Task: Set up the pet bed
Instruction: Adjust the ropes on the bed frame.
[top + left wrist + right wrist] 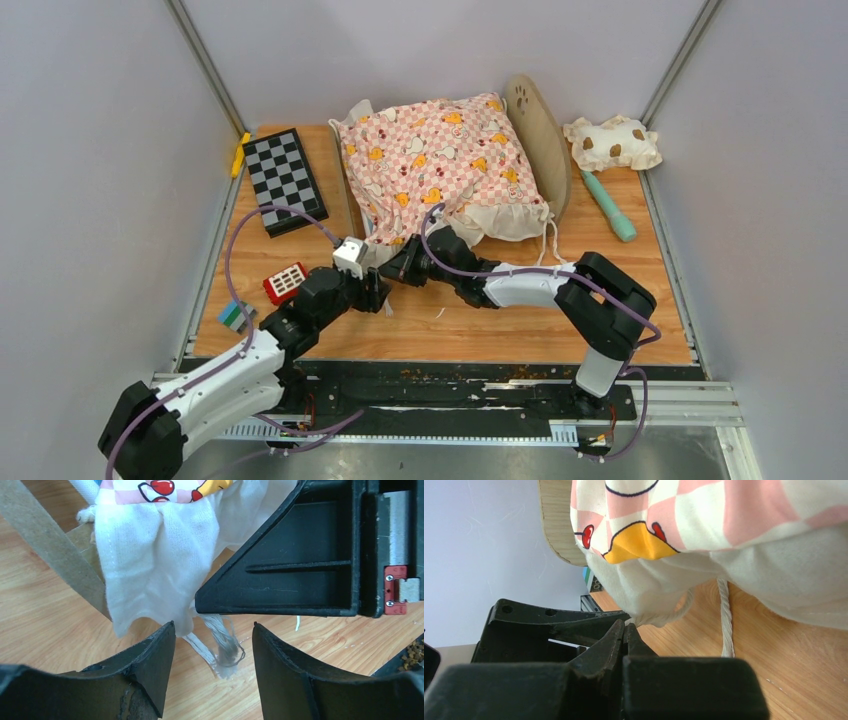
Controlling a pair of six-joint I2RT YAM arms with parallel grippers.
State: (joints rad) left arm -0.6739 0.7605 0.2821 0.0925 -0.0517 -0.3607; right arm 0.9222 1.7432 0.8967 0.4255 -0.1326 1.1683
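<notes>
One pink cushion covering pet bed, checkerboard left, pillow right

No writing can be read — only a paw-print cutout in the pet bed.

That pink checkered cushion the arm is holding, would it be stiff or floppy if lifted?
Probably floppy: the cushion drapes over the pet bed, and its white ruffle hangs in loose folds. Likely light too, since the right gripper seems to hold it by one pinched corner. Its dangling string might snag.
</notes>
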